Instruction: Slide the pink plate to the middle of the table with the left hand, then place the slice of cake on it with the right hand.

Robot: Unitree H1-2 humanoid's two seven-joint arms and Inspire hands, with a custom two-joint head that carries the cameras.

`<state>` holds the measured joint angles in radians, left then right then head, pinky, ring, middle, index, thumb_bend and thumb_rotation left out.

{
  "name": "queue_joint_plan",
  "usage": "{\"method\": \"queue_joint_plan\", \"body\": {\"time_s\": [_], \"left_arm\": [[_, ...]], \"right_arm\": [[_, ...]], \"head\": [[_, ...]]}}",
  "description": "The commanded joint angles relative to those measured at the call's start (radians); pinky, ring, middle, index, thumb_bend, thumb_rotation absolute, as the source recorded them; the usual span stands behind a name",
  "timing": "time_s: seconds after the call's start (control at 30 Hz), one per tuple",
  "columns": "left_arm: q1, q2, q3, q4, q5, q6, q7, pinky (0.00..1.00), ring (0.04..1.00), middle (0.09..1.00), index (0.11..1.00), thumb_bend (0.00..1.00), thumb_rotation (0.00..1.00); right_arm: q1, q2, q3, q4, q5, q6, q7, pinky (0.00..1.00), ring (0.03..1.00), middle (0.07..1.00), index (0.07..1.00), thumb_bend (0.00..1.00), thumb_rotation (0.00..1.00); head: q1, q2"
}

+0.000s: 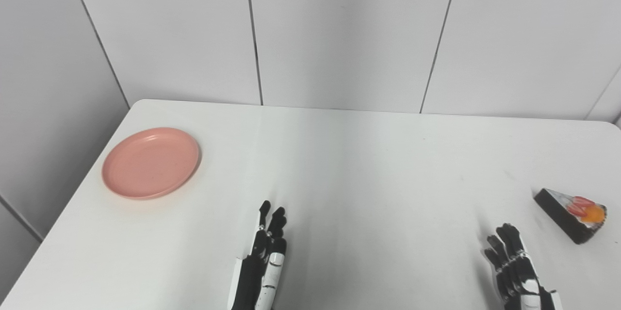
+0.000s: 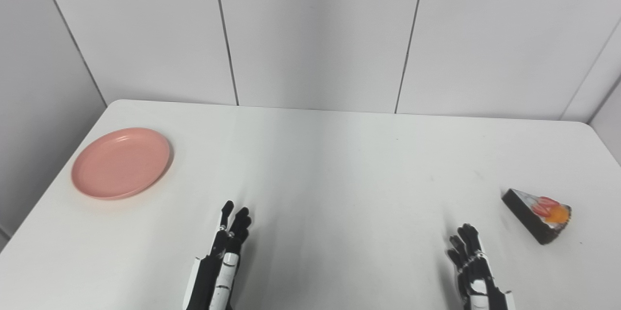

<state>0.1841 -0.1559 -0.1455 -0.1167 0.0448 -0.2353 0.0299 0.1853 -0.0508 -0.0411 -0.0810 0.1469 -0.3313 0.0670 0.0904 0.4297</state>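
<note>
Just one pink plate (image 1: pixel 151 162), one cake slice (image 1: pixel 572 214); both robot hands (image 1: pixel 264 261) (image 1: pixel 514 266) released, empty.

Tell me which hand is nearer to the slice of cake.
Right. The right hand sits just left of and a little nearer the robot than the cake. The left hand is far off across the table, near its middle, closer to the pink plate.
</note>
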Motion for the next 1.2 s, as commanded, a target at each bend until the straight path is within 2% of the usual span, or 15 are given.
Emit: {"method": "queue_joint_plan", "body": {"time_s": [0.0,0.3,0.43,0.57,0.77,0.9,0.97,1.03,1.1,1.17], "left_arm": [[0.005,-0.011,0.0,0.028,0.018,-0.006,0.015,0.96,0.949,0.951,0.993,0.61,0.84],[-0.01,-0.006,0.003,0.086,0.02,-0.061,0.015,0.96,0.95,0.954,0.994,0.6,0.83],[-0.012,-0.005,0.005,0.095,0.017,-0.072,0.015,0.96,0.947,0.951,0.993,0.6,0.84],[-0.013,0.0,0.009,0.097,0.013,-0.076,0.013,0.95,0.944,0.95,0.994,0.59,0.83],[-0.014,0.014,0.025,0.1,-0.002,-0.084,0.008,0.94,0.936,0.944,0.991,0.6,0.83],[-0.032,0.029,0.033,0.095,0.001,-0.111,0.005,0.97,0.946,0.952,1.0,0.58,0.85],[-0.049,0.035,0.039,0.081,0.006,-0.123,0.007,0.99,0.953,0.952,1.0,0.6,0.86],[-0.066,0.04,0.048,0.06,0.017,-0.132,0.014,0.97,0.934,0.936,1.0,0.63,0.85],[-0.088,0.045,0.058,0.036,0.025,-0.142,0.02,0.9,0.887,0.898,0.952,0.69,0.85],[-0.119,0.046,0.074,0.012,0.027,-0.159,0.029,0.89,0.876,0.888,0.936,0.71,0.85]], "right_arm": [[0.008,-0.012,-0.012,0.04,0.006,-0.009,0.005,0.96,0.946,0.966,0.956,0.85,1.0],[-0.006,-0.014,-0.016,0.095,0.001,-0.038,0.003,0.97,0.946,0.967,0.962,0.82,1.0],[-0.008,-0.012,-0.016,0.101,-0.004,-0.039,0.001,0.98,0.947,0.966,0.961,0.84,1.0],[-0.007,-0.008,-0.012,0.099,-0.002,-0.032,0.003,1.0,0.959,0.974,0.965,0.83,1.0],[-0.008,0.01,-0.005,0.107,-0.032,-0.05,-0.008,0.97,0.941,0.956,0.949,0.85,1.0],[-0.01,0.018,-0.001,0.099,-0.034,-0.035,-0.01,0.96,0.94,0.951,0.941,0.87,1.0],[-0.012,0.02,-0.001,0.097,-0.031,-0.027,-0.01,0.96,0.943,0.955,0.945,0.87,1.0],[-0.015,0.02,-0.001,0.097,-0.025,-0.023,-0.008,0.97,0.947,0.96,0.948,0.87,1.0],[-0.02,0.02,-0.002,0.102,-0.023,-0.023,-0.008,0.98,0.951,0.962,0.951,0.87,1.0],[-0.024,0.018,-0.003,0.106,-0.028,-0.024,-0.01,0.97,0.95,0.961,0.951,0.86,1.0]], "head": [[0.002,-0.007],[0.009,-0.065],[0.008,-0.072],[-0.007,-0.071],[-0.032,-0.086],[-0.028,-0.078],[-0.023,-0.075],[-0.019,-0.072],[-0.014,-0.07],[-0.009,-0.07]]}}
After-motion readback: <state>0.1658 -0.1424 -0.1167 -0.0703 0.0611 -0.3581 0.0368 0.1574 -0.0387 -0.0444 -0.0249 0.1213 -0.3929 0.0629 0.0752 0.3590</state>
